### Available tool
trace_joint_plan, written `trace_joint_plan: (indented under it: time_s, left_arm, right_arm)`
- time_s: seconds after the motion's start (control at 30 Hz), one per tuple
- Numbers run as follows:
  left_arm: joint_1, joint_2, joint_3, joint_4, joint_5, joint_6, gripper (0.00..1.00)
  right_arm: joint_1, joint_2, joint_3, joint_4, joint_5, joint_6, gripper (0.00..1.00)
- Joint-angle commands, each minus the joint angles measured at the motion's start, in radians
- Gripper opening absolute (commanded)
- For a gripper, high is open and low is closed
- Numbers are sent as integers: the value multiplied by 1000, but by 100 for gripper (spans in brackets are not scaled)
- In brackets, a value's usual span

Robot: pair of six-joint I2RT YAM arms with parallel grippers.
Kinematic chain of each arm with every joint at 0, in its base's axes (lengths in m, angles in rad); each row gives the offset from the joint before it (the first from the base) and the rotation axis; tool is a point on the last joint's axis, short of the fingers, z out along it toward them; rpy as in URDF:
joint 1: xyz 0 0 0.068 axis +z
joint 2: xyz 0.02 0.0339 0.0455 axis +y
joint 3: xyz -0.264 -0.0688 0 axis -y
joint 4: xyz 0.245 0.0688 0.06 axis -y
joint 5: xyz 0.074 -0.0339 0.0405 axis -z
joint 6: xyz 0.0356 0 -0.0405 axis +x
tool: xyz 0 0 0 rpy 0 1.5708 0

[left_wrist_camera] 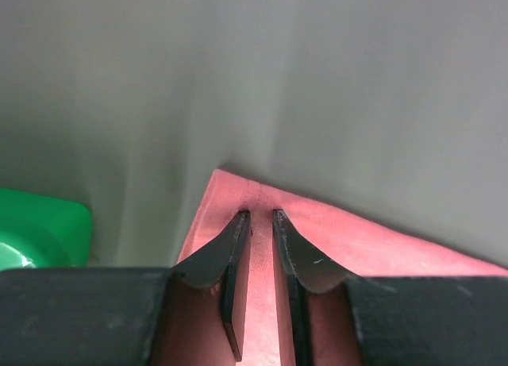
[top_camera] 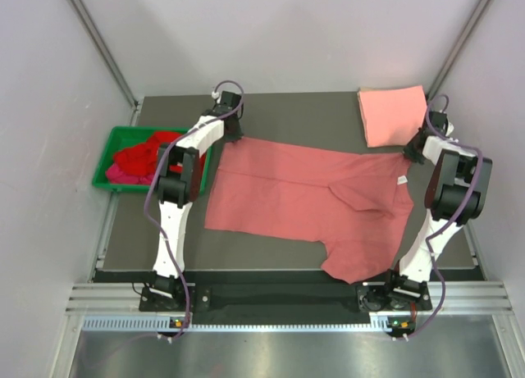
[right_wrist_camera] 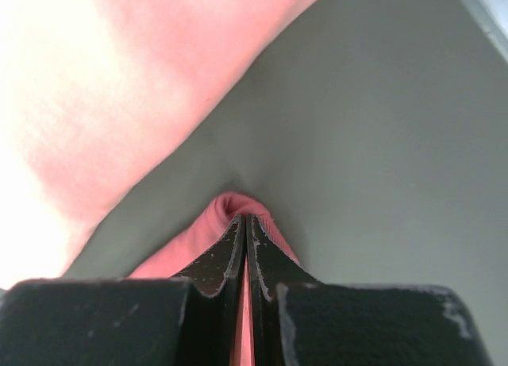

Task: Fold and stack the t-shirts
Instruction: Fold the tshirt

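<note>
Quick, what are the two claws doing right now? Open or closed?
Left claw: slightly open at a corner of the rose-red t-shirt.
Right claw: closed, pinching the same t-shirt's edge.

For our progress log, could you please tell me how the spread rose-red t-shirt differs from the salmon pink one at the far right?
The rose-red t-shirt lies opened out mid-table; the salmon pink t-shirt is folded into a compact rectangle. The rose-red one is darker and covers far more area. The right claw pinches one of its far corners; nothing holds the pink one. Both are plain.
</note>
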Motion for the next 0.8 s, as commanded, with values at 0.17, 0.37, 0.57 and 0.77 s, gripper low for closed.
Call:
trace_joint_plan:
  time_s: [0.17, 0.37, 0.57, 0.77]
  left_arm:
    - [27, 9, 1, -36, -38, -83, 22]
    - [29, -50, -30, -7, 53, -71, 23]
    - [29, -113, 25, -42, 103, 46, 27]
    - [29, -133, -8, -53, 112, 114, 30]
  right_arm:
    - [-19, -29, -1, 2, 77, 26, 0]
    - [-19, -57, 17, 14, -12, 8, 0]
    - [-16, -153, 51, -109, -52, -33, 16]
    - [-16, -255, -24, -158, -129, -87, 34]
